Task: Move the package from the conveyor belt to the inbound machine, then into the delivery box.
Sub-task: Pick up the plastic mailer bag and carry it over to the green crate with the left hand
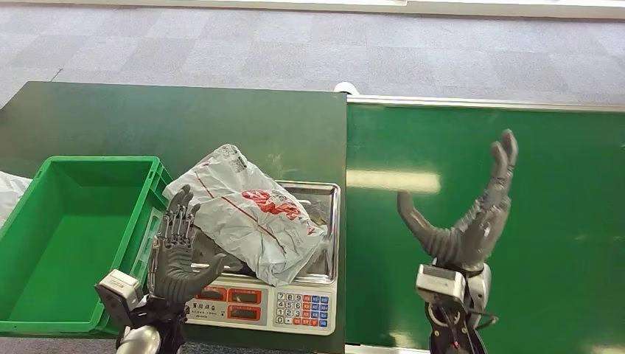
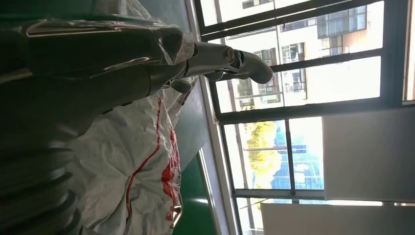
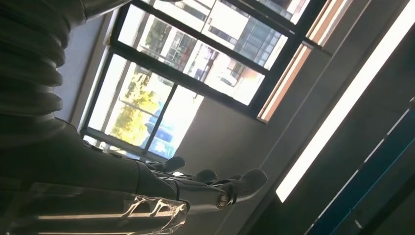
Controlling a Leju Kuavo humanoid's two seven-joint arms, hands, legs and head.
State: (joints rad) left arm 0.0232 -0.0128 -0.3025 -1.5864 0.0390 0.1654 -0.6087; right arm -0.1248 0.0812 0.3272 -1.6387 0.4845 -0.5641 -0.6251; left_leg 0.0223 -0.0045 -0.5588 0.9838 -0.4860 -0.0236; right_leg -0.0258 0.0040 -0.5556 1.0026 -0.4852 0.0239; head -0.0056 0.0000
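Observation:
The package (image 1: 247, 209), a grey plastic mailer bag with red print, lies on the steel pan of the weighing scale (image 1: 326, 193). My left hand (image 1: 179, 253) stands upright just to the left of the bag with fingers spread, holding nothing; whether it touches the bag I cannot tell. In the left wrist view the bag (image 2: 132, 171) lies close beside the fingers (image 2: 235, 61). My right hand (image 1: 472, 214) is raised over the green conveyor belt (image 1: 545, 184), fingers spread and empty. The right wrist view shows that hand's fingers (image 3: 215, 188) extended.
A green plastic crate (image 1: 66, 228) stands to the left of the scale on a dark green table (image 1: 184, 118). The scale's keypad and red displays (image 1: 280, 302) face me. A white bag corner (image 1: 11, 192) shows at the far left. Grey carpet lies beyond.

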